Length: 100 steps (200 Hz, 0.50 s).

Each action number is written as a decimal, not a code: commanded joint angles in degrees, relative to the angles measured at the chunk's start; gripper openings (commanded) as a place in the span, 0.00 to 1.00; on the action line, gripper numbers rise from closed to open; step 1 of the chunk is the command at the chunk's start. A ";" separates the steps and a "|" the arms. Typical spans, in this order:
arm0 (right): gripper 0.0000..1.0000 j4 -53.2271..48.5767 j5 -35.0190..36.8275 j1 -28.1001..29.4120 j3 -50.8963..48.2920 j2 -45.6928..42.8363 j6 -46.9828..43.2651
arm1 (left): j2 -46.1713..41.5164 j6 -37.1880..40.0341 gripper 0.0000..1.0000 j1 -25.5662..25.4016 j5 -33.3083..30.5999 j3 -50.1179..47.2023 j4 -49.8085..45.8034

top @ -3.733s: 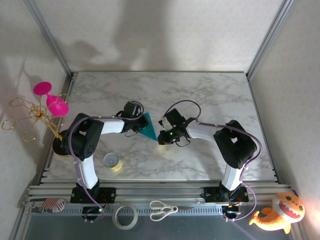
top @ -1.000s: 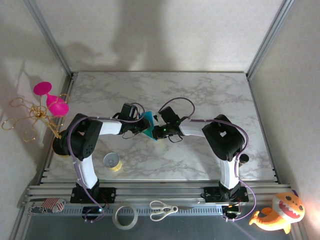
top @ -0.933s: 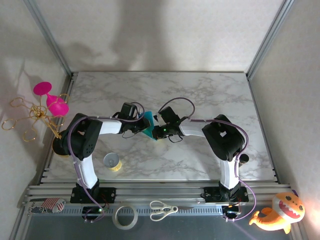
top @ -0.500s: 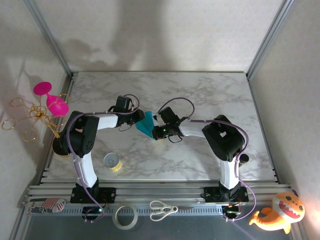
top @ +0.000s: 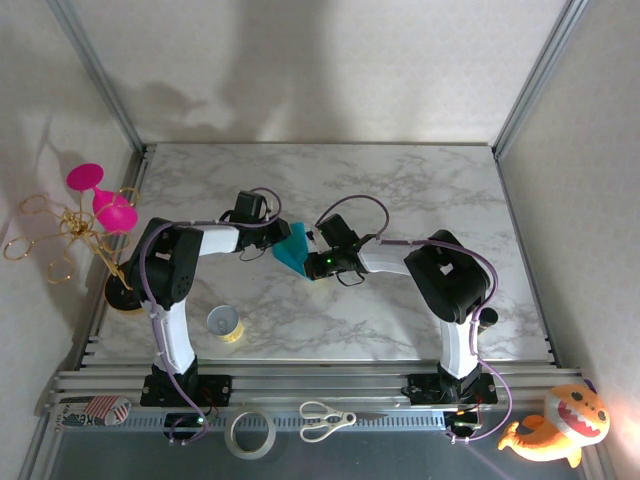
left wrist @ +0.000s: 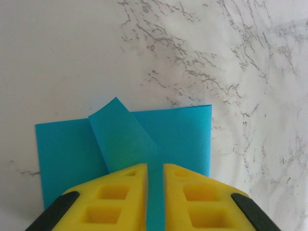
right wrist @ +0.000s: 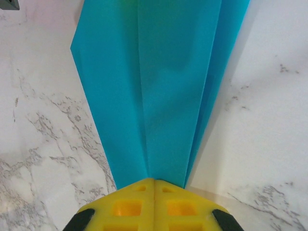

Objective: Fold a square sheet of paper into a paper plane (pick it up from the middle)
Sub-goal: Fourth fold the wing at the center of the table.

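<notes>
We've got the right gripper (right wrist: 154, 180) clamped on the paper plane (right wrist: 163, 86) to anchor it, and the left gripper (left wrist: 155, 166), jaws nearly together, at a raised flap (left wrist: 120, 139), though whether it's pinching we can't tell.

Plain teal-blue paper (right wrist: 163, 86) ahead of yellow fingers (right wrist: 125, 207) with black edges; white table (right wrist: 43, 159) with grey marble veins either side.

Marble table (top: 400, 190) carried a yellow-labelled can near-left. On the near rail: white tape ring (top: 251, 434), scissors (top: 325, 420), striped pouch (top: 95, 410) (blurry, left end). Orange plush fish (top: 560, 424) sat near-right. Pink goblets (top: 100, 198) on a gold wire stand (top: 50, 240) stood far left.
</notes>
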 commanded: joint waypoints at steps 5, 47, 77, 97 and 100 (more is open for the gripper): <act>0.02 -17.71 9.92 -0.81 -6.41 4.57 -4.14 | 2.08 1.83 0.17 3.19 -7.22 1.09 -2.78; 0.02 -19.20 8.56 -1.19 -5.65 3.13 -10.43 | 1.26 4.21 0.18 6.00 -8.14 5.07 -5.38; 0.02 -19.17 7.20 -1.43 -5.11 2.57 -10.55 | -1.24 4.95 0.19 6.55 -6.76 6.76 -6.20; 0.02 -18.90 5.39 -1.54 -4.53 2.11 -10.64 | -4.81 2.80 0.19 5.93 -2.57 3.22 -3.16; 0.02 -18.79 5.10 -1.54 -4.44 2.03 -10.75 | -5.54 2.39 0.19 5.66 -2.04 2.41 -2.60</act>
